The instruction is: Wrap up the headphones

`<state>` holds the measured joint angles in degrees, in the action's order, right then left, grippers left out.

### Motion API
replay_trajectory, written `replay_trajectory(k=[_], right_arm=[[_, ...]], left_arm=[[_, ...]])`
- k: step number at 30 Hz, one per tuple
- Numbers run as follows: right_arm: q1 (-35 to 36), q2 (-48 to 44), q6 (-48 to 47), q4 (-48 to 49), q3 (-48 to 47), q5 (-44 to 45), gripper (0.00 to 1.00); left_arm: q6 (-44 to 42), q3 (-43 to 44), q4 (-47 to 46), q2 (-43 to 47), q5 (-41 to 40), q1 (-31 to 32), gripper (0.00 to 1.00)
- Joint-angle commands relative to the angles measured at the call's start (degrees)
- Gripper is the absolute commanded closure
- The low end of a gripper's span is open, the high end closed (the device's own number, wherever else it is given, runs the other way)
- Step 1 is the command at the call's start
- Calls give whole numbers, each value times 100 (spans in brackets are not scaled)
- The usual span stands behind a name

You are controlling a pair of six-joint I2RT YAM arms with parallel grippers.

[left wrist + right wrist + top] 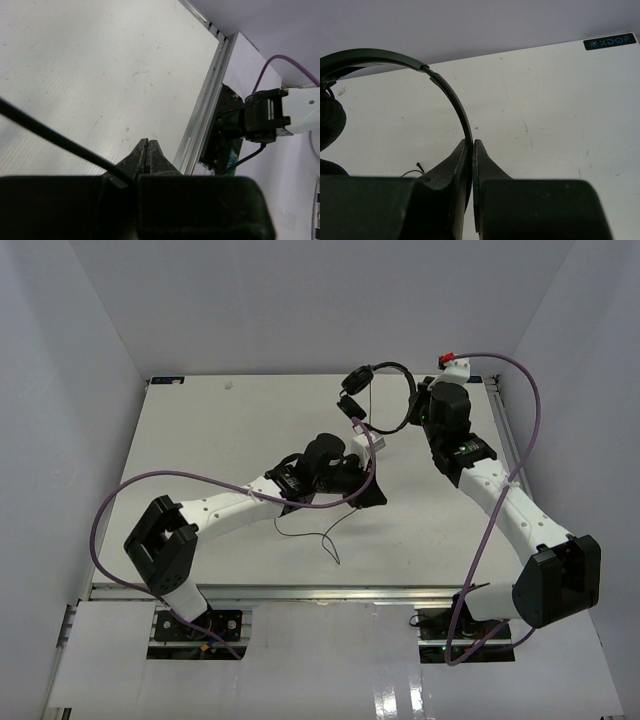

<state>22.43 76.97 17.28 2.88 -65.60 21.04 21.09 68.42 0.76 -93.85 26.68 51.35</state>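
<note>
Right gripper is pressing its two fingers together on the thin headband of the small black over-ear headphones. Its jaws are closed, with only the band's thickness between them. It is holding them at the far side of the flat white bench, toward 1 o'clock in the top view. From the grip the band is arching away toward 10 o'clock. The two round padded earcups are sitting at the 9 o'clock end of that arc, one just above the other. They are not touching the bench. In the right wrist view one earcup is showing at the left edge.

Left gripper is hovering near the bench's centre, at 7 o'clock from the headphones. Its jaws are meeting tip to tip and clamping the long thin black cord. In the left wrist view the cord is entering the grip from 10 o'clock. In the top view a loose length of it is lying on the bench at 7 o'clock from this gripper, curling toward the near edge. A thick purple cable is looping along the left arm.
</note>
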Motion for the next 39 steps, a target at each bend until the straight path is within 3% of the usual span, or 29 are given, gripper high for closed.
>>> replay_trajectory(k=[1,10,25,34,39], right_arm=[[-210,-33,679,232,-402,-362,92],[-719,-153,1315,-175,-572,-1374,92],[-1210,-347,1813,-454,-771,-3169,92],[-1700,-545,1721,-487,-816,-4678,92],[-1839,-662,1114,-250,-729,-6012,92]], left_arm=[[-283,-329,-164,486,-473,130,88],[-641,-1293,-1101,902,-1009,137,78],[-1028,-1762,-1759,563,-1208,90,82],[-1168,-2027,-2136,587,-1100,-602,85],[-1129,-2003,-2429,524,-605,-1112,82]])
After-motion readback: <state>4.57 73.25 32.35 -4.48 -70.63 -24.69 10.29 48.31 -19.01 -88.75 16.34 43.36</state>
